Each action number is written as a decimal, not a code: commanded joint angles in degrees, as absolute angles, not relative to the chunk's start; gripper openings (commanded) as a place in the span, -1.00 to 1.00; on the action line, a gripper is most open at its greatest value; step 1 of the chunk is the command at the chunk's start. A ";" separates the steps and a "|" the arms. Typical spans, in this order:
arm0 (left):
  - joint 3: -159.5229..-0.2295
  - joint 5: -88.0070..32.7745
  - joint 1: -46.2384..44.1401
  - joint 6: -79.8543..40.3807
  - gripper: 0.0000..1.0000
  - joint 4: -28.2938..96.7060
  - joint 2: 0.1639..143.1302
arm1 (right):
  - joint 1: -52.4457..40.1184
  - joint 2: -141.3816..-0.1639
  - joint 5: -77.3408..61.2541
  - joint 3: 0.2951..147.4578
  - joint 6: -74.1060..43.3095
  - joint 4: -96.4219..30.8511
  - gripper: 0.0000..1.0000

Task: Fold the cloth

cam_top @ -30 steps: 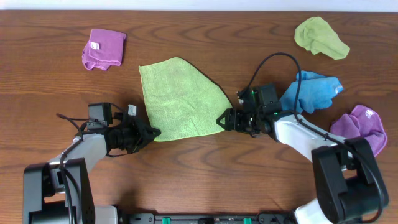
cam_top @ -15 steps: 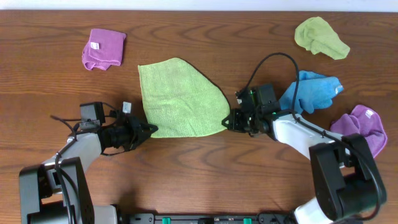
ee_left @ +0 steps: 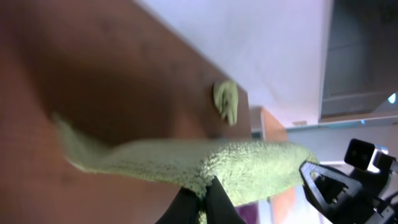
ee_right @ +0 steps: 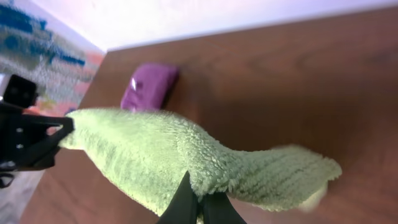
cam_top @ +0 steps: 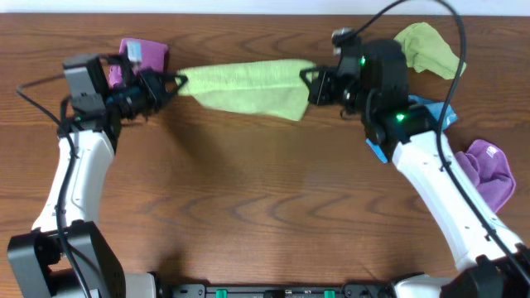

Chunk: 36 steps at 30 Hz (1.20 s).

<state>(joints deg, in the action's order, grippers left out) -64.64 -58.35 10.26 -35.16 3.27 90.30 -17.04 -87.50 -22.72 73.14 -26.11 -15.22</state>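
Overhead, we see our left gripper (cam_top: 178,82) and right gripper (cam_top: 308,81) each pinched tight on a corner of the green cloth (cam_top: 247,83), held up, so we think the fold is not made yet.

Fuzzy green terry cloth (cam_top: 244,81); smooth wood-grain table (cam_top: 265,207)

I hold the green cloth (cam_top: 244,83) up in the air, stretched into a long band. My left end effector (cam_top: 177,81) and right end effector (cam_top: 307,83) each pinch one end — its fuzzy lower edge sags toward the right.
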 commanded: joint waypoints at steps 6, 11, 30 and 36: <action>-75.92 -52.42 8.80 -38.68 -0.88 -2.63 97.97 | -13.45 -95.64 -19.62 84.09 -23.05 -15.11 -0.97; -81.03 -52.51 8.56 -40.62 -0.88 -6.63 104.77 | -12.05 -102.50 -18.85 91.68 -22.17 -15.00 -0.97; -90.48 -61.39 6.26 -30.04 -0.55 12.67 113.16 | -12.56 -108.62 -18.96 100.09 -20.05 -24.32 -0.97; -89.19 -60.93 6.31 -21.78 0.01 22.35 113.16 | -14.90 -106.26 -25.30 100.18 -19.64 -27.79 -0.97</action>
<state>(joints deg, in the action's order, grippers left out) -89.62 -60.20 5.61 -28.64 20.78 113.08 -13.13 -108.97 -21.23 98.65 -20.73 -26.59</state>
